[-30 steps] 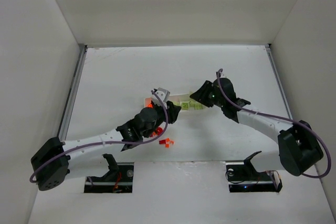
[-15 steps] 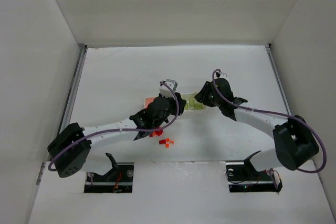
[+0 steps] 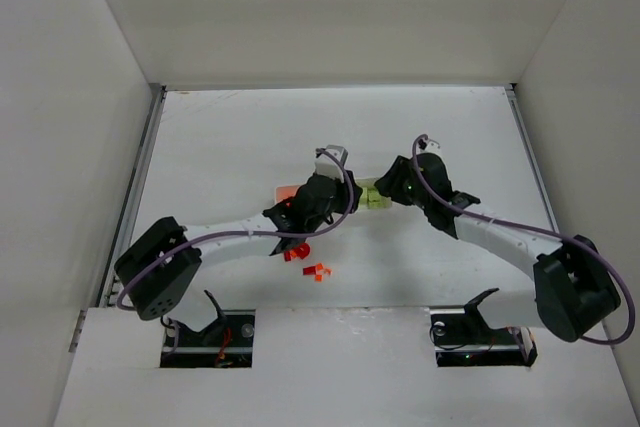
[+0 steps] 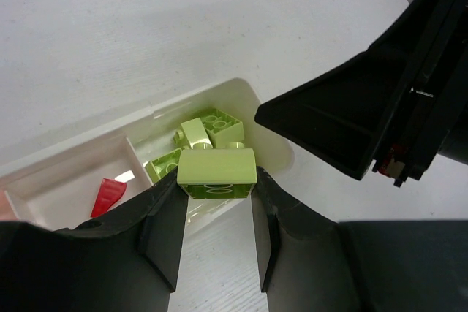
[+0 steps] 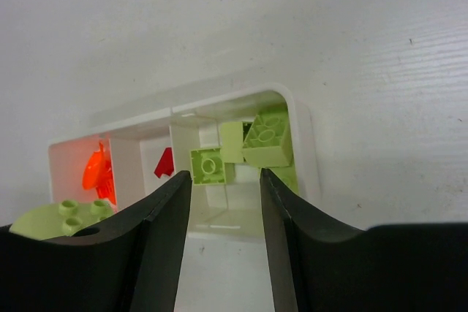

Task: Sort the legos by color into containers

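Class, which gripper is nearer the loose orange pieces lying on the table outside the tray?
Left. The left gripper hovers just behind the orange pieces. The right gripper is farther away, behind them and off to their right.

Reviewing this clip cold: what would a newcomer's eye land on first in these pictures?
The left claw pinches a pale yellow-green brick just above the end compartment of the white tray, where other green bricks lie. The right claw hangs open close beside it, at the same end of the tray. A few red-orange pieces lie loose on the table, nearer the arm bases.
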### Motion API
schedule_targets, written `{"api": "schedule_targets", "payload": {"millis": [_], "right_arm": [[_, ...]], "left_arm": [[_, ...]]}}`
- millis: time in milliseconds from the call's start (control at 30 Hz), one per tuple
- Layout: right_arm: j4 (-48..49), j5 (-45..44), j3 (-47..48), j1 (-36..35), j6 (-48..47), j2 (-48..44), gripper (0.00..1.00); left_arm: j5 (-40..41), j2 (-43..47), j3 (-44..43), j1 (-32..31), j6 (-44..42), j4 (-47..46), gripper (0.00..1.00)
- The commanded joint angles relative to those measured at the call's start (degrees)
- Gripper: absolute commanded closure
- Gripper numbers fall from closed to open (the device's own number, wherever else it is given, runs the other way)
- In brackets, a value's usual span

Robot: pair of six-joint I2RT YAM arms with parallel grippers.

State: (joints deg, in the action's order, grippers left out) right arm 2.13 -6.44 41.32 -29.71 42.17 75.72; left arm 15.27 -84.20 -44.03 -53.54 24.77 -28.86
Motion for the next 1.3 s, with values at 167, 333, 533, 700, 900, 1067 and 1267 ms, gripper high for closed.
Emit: {"api": "schedule_targets", "payload": {"millis": [167, 333, 533, 700, 900, 1067, 1267], "right_arm": [[7.62, -4.81, -5.81, 0.75, 1.51, -8.13, 0.55], [9.29, -4.81, -7.39, 1.11, 2.04, -9.28, 0.55], [9.38, -4.72, -7.39, 0.84, 2.12, -8.75, 0.53], [9.73, -4.90, -7.57, 0.84, 2.12, -9.01, 0.49], [10.26, -4.90, -7.57, 0.76, 1.69, -8.66, 0.49], [11.66, -4.90, -7.66, -1.61, -0.16, -9.98, 0.65], [11.41, -3.32, -3.89, -11.18, -7.18, -8.23, 0.82]], "left_arm": [[-2.08, -5.70, -5.18, 0.15, 1.15, -1.37, 0.81], [-1.56, -9.92, -6.68, 0.76, 0.71, -1.55, 0.81], [-1.47, -12.03, -7.39, 1.03, 0.54, -1.72, 0.72], [-1.29, -11.78, -7.21, 1.20, 0.27, -1.81, 0.47], [-1.21, -7.48, -6.51, 1.29, -1.04, -1.37, 0.40], [-0.33, 1.57, -2.56, 3.04, -1.40, -1.37, 0.47], [3.00, 16.06, 6.22, 4.89, -0.78, 2.04, 0.71]]}}
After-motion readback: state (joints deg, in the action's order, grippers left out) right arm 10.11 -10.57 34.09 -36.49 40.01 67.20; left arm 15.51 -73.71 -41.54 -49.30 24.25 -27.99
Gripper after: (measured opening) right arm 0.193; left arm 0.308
